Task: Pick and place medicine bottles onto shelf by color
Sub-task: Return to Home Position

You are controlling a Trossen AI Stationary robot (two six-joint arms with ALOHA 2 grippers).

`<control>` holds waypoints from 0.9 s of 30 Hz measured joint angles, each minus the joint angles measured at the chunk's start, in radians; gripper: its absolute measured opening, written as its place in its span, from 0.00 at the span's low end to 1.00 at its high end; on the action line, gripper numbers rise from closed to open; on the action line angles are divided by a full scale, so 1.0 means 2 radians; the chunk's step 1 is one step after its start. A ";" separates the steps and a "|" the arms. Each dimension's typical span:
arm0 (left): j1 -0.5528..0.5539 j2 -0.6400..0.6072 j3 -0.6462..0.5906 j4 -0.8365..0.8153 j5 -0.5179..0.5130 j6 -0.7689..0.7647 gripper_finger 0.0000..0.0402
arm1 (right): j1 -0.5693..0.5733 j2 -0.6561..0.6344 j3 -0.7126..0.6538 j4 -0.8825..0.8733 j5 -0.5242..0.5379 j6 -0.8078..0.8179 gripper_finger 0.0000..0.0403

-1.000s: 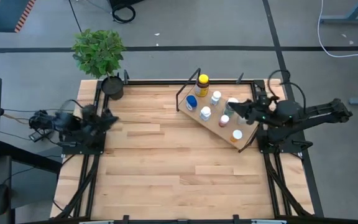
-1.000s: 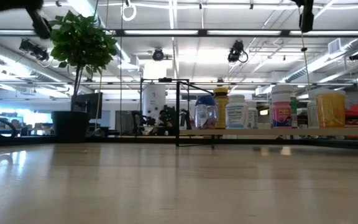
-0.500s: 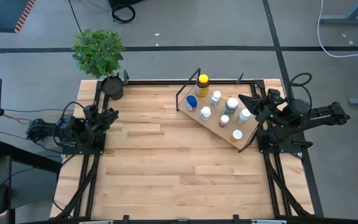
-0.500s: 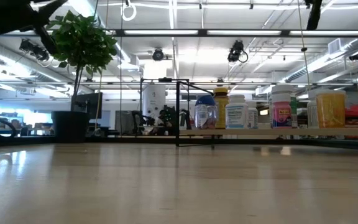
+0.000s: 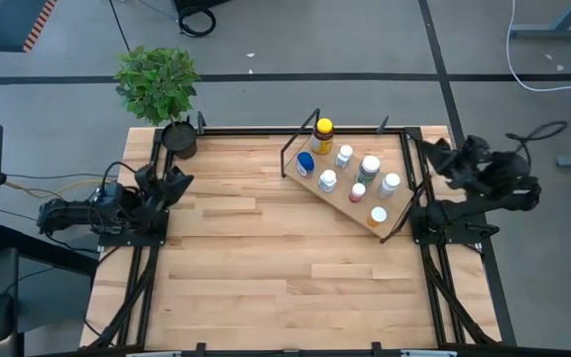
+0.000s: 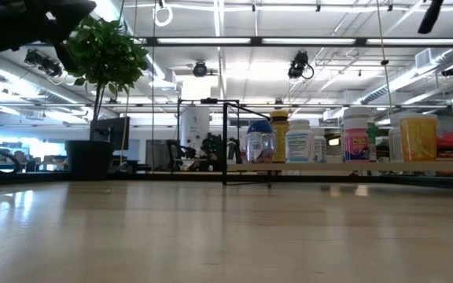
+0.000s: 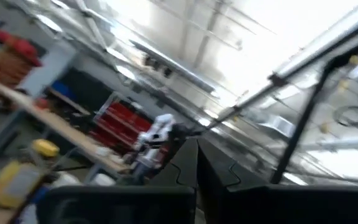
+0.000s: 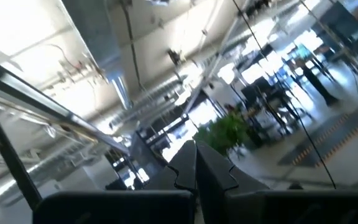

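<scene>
With the bottles (image 5: 327, 180) all on the shelf (image 5: 345, 205) at the table's (image 5: 266, 268) far right, the left tool (image 5: 173, 184) and right tool (image 5: 440, 157), both closed and empty, should fold home well clear of it.

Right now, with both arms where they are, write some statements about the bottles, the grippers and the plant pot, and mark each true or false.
1. The medicine bottles all stand on the shelf, none on the bare tabletop. True.
2. The right gripper holds a bottle. False: it is shut on nothing, by the table's right edge.
3. The yellow-capped bottle is at the shelf's far end. True.
4. The left gripper hangs over the shelf. False: it is at the table's left edge.
5. The plant pot sits at the table's near right corner. False: it is at the far left corner.
</scene>
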 joint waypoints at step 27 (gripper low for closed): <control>0.000 0.000 0.000 -0.013 -0.042 -0.020 0.09 | -0.001 -0.015 -0.238 0.524 -0.138 -0.187 0.02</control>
